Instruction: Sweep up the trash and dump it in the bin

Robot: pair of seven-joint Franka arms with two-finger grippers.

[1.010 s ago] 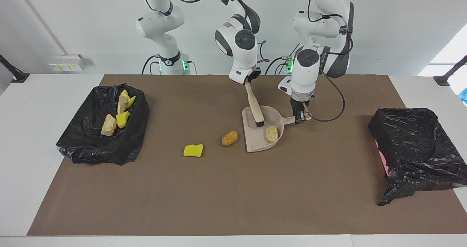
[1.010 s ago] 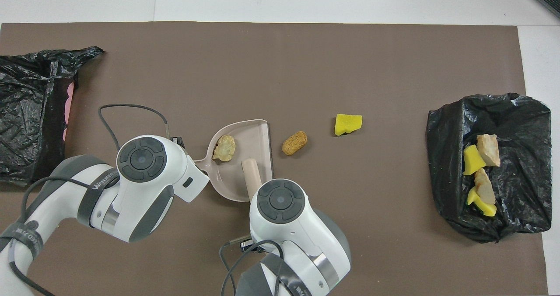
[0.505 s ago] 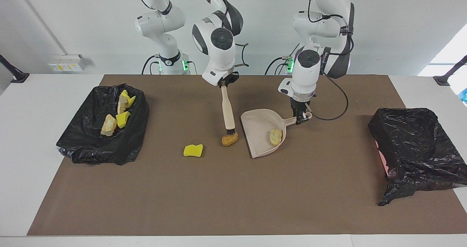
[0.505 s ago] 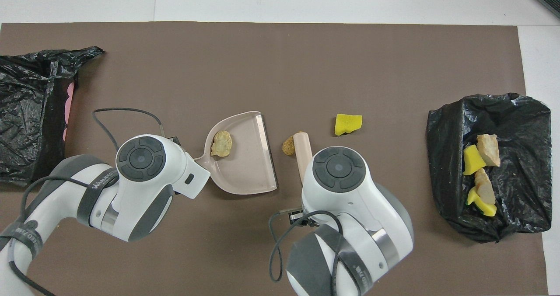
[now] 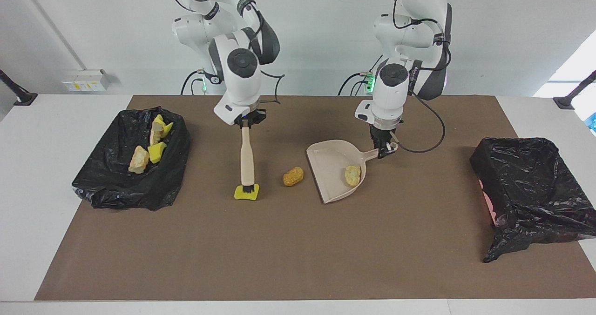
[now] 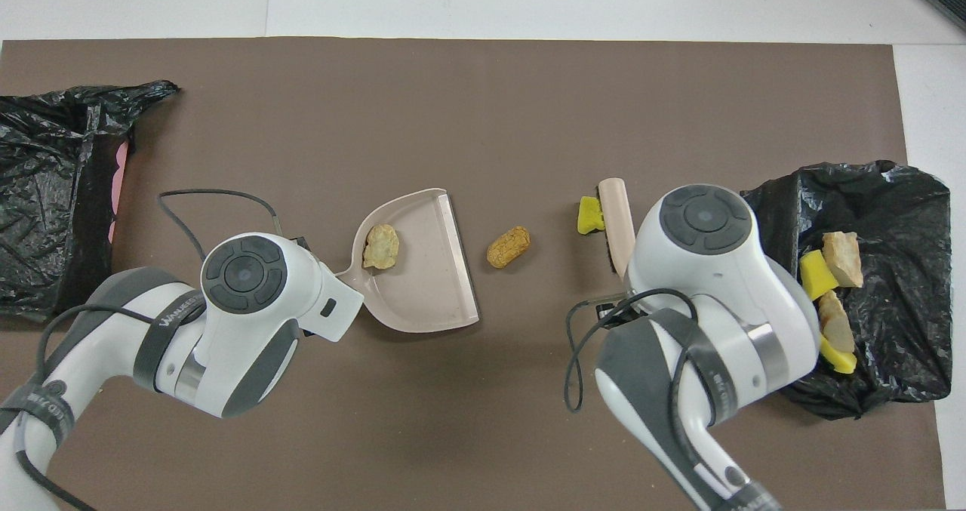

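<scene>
My right gripper (image 5: 247,122) is shut on the top of a beige brush (image 5: 247,157), which slants forward. Its black bristles are in the air above a yellow foam chunk of trash (image 5: 247,193) (image 6: 589,215) on the brown mat. A golden-brown lump (image 5: 293,176) (image 6: 508,247) lies loose between that chunk and the beige dustpan (image 5: 331,166) (image 6: 430,284). A tan lump (image 5: 352,175) (image 6: 380,245) lies inside the pan. My left gripper (image 5: 384,150) is shut on the pan's handle. The bin (image 5: 107,184) (image 6: 906,217), lined with a black bag at the right arm's end, holds several scraps.
A second black-bagged bin (image 5: 531,184) (image 6: 53,194) stands at the left arm's end of the table, a pink patch showing on its side. The brown mat (image 5: 298,250) covers most of the white table.
My right arm lifted the brush out of the dustpan and carried it toward the right arm's end, past the golden-brown lump, over the yellow chunk. The dustpan turned slightly.
</scene>
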